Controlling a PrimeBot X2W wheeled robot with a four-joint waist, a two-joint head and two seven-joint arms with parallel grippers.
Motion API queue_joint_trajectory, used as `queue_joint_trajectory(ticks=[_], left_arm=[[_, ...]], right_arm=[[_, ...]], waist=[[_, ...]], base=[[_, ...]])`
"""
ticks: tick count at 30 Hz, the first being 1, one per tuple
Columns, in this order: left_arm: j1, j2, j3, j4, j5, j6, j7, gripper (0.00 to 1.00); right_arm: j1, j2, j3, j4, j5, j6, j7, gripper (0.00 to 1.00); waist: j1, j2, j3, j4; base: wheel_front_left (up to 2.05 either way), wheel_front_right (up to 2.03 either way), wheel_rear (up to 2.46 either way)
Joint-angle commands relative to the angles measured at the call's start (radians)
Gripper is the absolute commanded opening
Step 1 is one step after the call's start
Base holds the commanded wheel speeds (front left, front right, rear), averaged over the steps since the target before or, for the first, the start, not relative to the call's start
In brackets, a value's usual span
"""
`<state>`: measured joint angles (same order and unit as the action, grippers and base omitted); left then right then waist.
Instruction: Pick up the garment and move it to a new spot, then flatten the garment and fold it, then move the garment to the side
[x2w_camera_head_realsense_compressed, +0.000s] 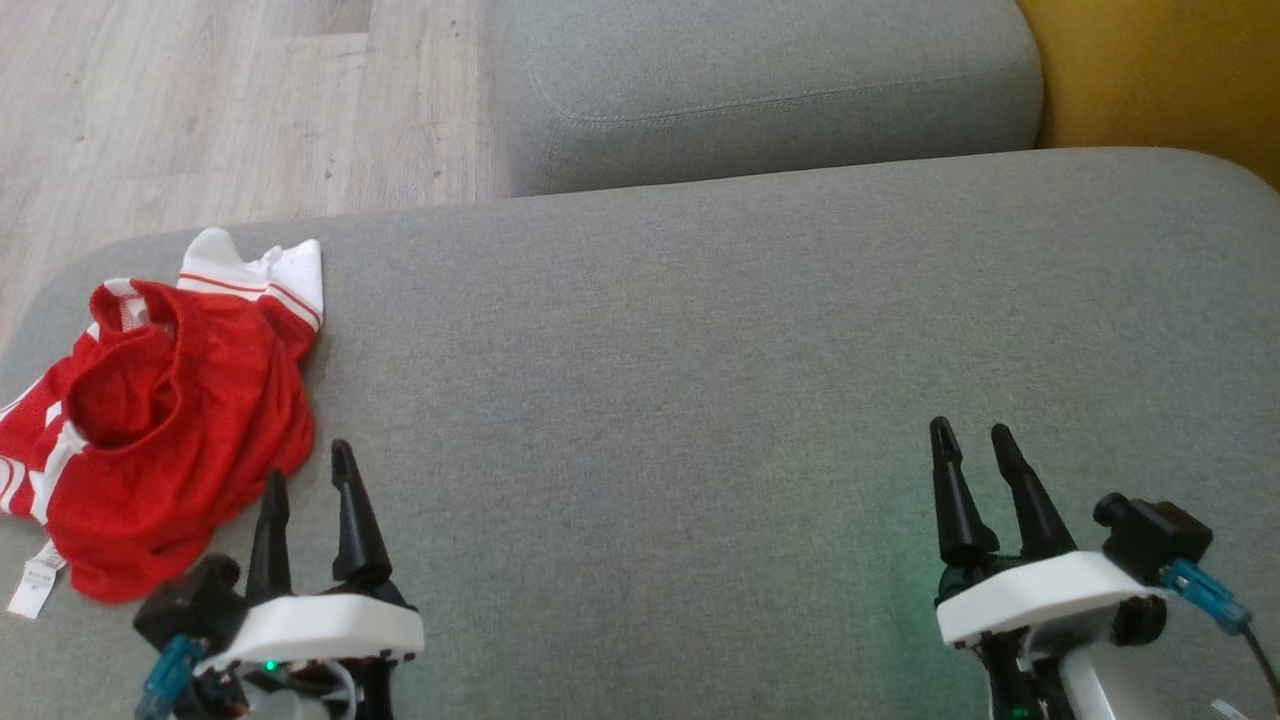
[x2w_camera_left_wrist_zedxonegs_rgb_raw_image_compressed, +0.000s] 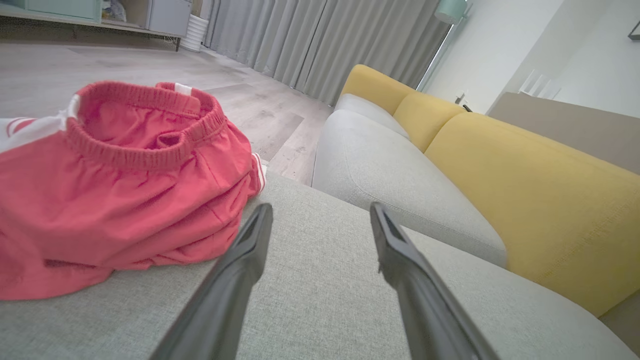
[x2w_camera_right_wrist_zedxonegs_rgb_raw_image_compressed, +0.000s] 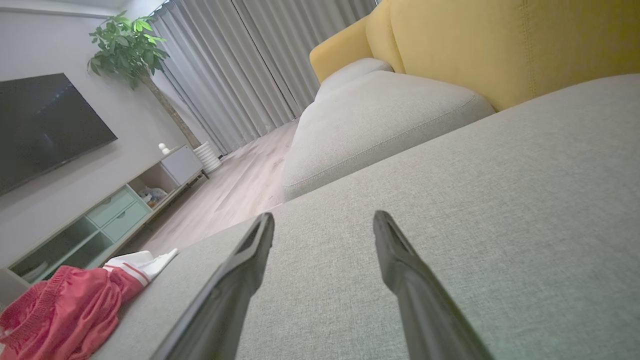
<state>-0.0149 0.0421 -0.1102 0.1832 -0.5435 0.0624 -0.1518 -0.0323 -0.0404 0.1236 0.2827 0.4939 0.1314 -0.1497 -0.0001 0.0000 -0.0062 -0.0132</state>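
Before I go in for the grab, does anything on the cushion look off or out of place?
Only the red garment: it lies crumpled in a heap at the left edge of the cushion, waistband gaping upward and a white label sticking out. Nothing looks spilled or damaged.

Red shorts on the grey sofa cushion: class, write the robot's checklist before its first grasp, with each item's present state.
1. Left gripper open, empty: ok.
2. Right gripper open, empty: ok.
3. Crumpled red mesh shorts with white trim between the left jaws: not ok, they lie beside them.
4. Shorts wholly in head view: not ok, cut at left edge.
5. Bare grey fabric sofa cushion for a new spot: ok.
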Motion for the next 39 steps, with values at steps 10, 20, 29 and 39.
queue_joint_trajectory(ticks=[10,20,29,39], left_arm=[[-0.038,0.007,0.006,-0.04,0.132,0.033,-0.041,1.0],[-0.042,0.007,-0.008,-0.048,0.255,0.064,-0.07,1.0],[-0.061,0.008,0.002,-0.031,0.36,0.062,-0.096,1.0],[-0.067,0.008,-0.001,-0.001,0.417,0.057,-0.11,1.0]], right_arm=[[-0.056,-0.008,0.043,-0.038,-0.15,-0.001,-0.042,1.0],[-0.06,-0.009,0.05,-0.029,-0.283,-0.001,-0.072,1.0],[-0.07,-0.01,0.046,-0.011,-0.4,-0.001,-0.098,1.0],[-0.078,-0.01,-0.001,0.026,-0.462,-0.001,-0.112,1.0]], waist=[[0.0001,0.0,-0.003,-0.001],[0.0001,0.0,0.0,-0.003],[0.0001,0.0,0.001,-0.005],[0.0001,0.0,0.003,-0.002]], base=[[0.0,0.0,0.0],[0.0,0.0,0.0],[0.0,0.0,0.0],[0.0,0.0,0.0]])
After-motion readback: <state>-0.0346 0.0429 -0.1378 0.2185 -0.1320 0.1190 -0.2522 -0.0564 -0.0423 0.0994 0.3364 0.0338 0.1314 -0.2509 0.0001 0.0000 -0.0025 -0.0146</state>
